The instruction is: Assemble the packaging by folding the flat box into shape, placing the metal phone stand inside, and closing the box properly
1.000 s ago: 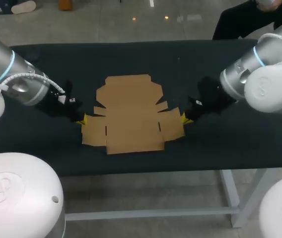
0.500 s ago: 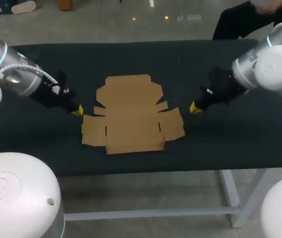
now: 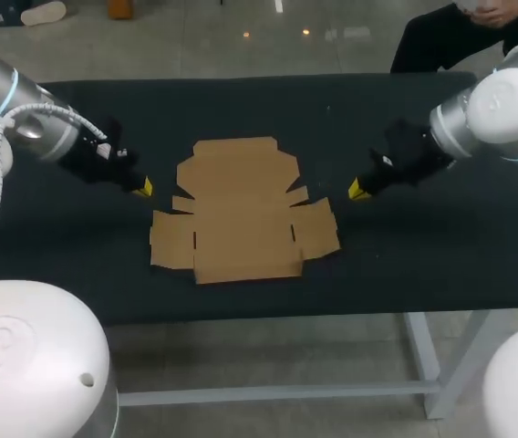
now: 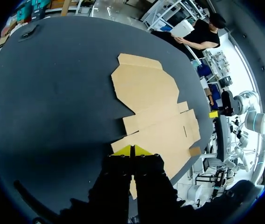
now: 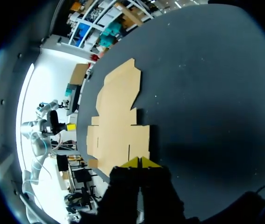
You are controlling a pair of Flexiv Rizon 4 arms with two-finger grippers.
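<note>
Two arms are what you have over the dark desk (image 3: 423,265), one on each side of the flat box (image 3: 241,210), and neither touches it. The flat box lies unfolded near the middle of the desk, brown cardboard pressed flat against the surface. Its broad panel with clipped corners points to 12 o'clock, and its short side flaps stick out toward 3 and 9 o'clock.

Your left arm (image 3: 31,132) comes in from 9 o'clock. The left jaws sit at about 10 o'clock from the flat box, just off its left flaps, with the yellow tips (image 3: 142,187) aimed at the cardboard. From the left wrist you see those tips (image 4: 123,150) pressed together with nothing between them, and the flat box (image 4: 156,107) spread out ahead of them.

Your right arm (image 3: 505,109) comes in from 3 o'clock. The right jaws hang at about 2 o'clock from the flat box, near its right flap but apart from it, their yellow tips (image 3: 357,190) pointing inward. The right wrist view shows these tips (image 5: 131,163) also closed against each other and holding nothing, with the flat box (image 5: 118,121) lying ahead of them on the desk.
</note>
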